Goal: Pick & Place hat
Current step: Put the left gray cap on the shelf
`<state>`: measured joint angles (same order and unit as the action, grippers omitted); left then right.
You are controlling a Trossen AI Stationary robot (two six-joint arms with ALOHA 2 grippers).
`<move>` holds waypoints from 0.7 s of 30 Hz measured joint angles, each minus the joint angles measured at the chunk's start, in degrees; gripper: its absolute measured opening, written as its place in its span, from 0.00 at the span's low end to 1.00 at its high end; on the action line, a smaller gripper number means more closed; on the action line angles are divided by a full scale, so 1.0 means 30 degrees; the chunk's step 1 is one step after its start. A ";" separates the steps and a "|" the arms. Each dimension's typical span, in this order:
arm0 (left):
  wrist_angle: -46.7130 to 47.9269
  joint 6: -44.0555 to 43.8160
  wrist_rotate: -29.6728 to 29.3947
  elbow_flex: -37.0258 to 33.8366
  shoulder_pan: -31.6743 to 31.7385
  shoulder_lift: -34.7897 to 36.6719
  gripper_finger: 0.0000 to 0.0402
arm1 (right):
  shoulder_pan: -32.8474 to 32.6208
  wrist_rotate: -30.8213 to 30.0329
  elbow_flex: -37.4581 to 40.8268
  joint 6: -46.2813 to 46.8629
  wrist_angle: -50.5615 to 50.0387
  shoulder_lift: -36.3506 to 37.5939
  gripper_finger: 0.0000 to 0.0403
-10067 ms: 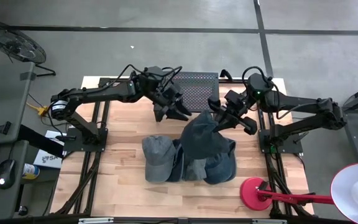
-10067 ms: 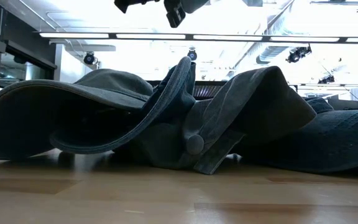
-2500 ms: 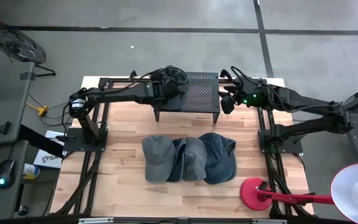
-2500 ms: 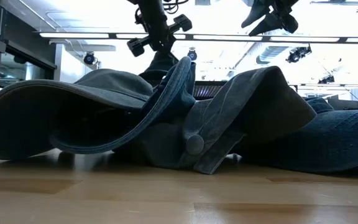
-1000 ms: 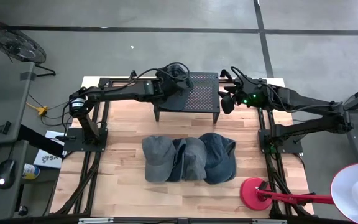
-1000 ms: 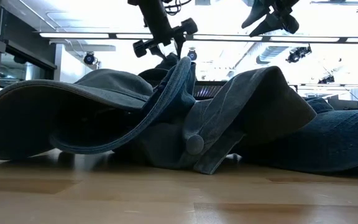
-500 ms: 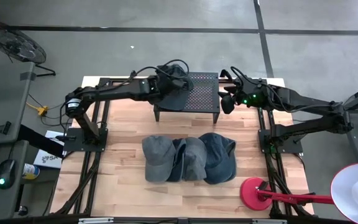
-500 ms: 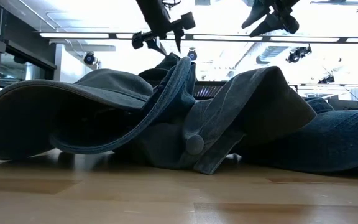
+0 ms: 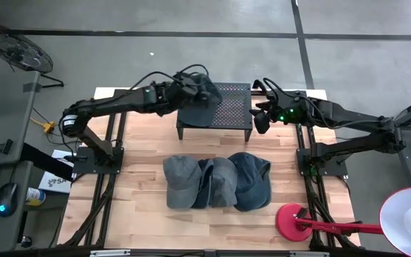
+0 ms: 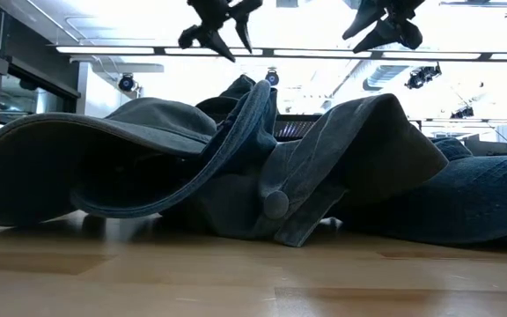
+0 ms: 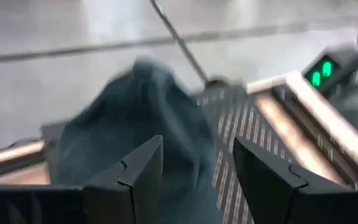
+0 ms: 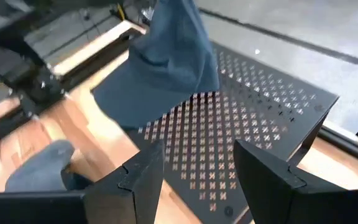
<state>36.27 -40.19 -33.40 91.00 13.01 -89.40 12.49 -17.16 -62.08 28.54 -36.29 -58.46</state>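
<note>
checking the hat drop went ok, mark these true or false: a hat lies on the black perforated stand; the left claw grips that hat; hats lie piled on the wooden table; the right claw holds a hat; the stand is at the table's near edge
1. A hat lies on the perforated stand. True.
2. The left claw grips that hat. False: its fingers are open, beside it.
3. Hats lie piled on the wooden table. True.
4. The right claw holds a hat. False: it is open and holds nothing, beside the stand.
5. The stand is at the table's near edge. False: it stands at the far edge.

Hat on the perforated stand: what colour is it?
Dark blue-grey hat on the black stand; clearest in the right wrist view.
</note>
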 joint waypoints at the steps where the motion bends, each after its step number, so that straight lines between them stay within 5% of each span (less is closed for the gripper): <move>1: 0.0486 0.0186 0.0198 -0.0010 -0.0068 0.0268 0.48 | 0.0002 0.0187 0.0000 -0.0082 -0.0096 0.0005 0.46; 10: 0.5571 0.0107 0.0445 -0.0015 -0.2568 0.1623 0.48 | -0.0034 0.1716 0.0000 -0.1052 -0.1703 0.0015 0.46; 16: 1.0154 -0.5368 0.0477 -0.0025 -0.5243 0.1659 0.48 | -0.0044 0.2535 0.0000 -0.0585 -0.1801 0.0015 0.46; 21: 1.0413 -1.0426 0.0543 -0.1251 -0.7956 0.1630 0.48 | -0.0044 0.2872 0.0000 -0.0600 -0.1831 0.0015 0.46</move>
<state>67.51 -71.47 -31.77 87.25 -10.86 -84.51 12.36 -8.54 -62.08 26.74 -41.78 -58.41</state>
